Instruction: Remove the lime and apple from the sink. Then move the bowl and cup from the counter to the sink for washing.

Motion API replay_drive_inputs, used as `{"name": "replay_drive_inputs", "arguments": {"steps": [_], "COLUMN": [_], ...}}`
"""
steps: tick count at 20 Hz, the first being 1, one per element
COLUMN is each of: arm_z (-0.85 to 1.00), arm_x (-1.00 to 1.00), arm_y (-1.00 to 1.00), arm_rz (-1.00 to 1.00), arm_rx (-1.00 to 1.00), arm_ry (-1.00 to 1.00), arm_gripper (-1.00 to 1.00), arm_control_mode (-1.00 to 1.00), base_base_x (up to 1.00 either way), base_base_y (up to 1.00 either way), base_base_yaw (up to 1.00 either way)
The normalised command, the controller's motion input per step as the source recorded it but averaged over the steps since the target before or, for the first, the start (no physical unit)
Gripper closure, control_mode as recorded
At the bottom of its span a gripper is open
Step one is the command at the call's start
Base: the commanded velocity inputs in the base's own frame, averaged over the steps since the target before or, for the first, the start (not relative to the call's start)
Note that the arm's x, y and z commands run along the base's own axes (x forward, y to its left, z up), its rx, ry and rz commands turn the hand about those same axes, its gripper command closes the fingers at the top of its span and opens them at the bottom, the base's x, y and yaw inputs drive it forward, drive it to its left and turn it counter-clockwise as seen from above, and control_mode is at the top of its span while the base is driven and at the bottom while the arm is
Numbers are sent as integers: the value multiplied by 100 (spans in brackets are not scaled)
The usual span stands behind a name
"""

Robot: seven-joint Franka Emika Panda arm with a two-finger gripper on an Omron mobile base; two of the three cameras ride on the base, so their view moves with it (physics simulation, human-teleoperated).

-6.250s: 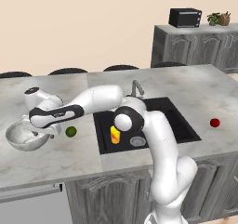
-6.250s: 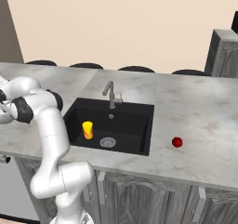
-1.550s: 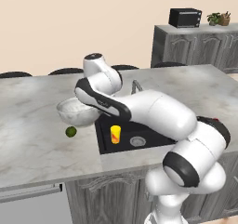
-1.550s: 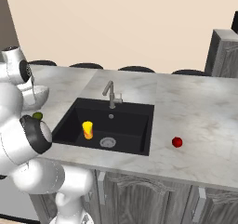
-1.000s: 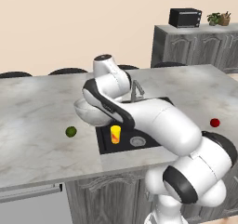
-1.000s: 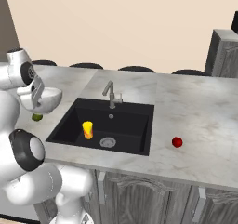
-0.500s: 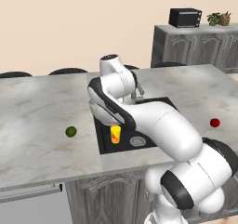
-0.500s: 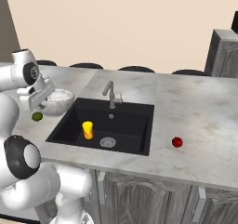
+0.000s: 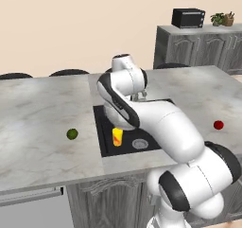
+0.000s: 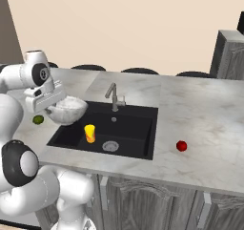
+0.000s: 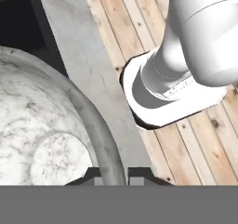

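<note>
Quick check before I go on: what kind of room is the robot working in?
A kitchen, rendered: a marble-look counter with a black sink and grey faucet, grey cabinet doors below, and a microwave on a far cabinet.

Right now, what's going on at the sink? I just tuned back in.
The gripper is shut on the rim of the marbled bowl and holds it up at the left edge of the black sink. The yellow cup already stands in the basin near the drain. The lime lies on the counter left of the sink and the apple on the counter to its right, so both fruits are out.
</note>
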Motion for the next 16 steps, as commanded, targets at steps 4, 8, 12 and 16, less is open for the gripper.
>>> {"name": "replay_drive_inputs", "arguments": {"steps": [4, 8, 12, 16], "arm_z": [0, -1, 0, -3], "arm_x": [-5, -6, -6, -12], "arm_y": [-6, -10, -18, -20], "arm_rz": [-32, -31, -29, -25], "arm_rx": [0, -1, -1, 0], "arm_ry": [11, 2, 2, 1], "arm_gripper": [100, 100, 100, 100], "arm_control_mode": [-100, -100, -100, -100], "base_base_x": [0, 0, 0, 0], "base_base_y": [0, 0, 0, 0], "base_base_yaw": [0, 0, 0, 0]}}
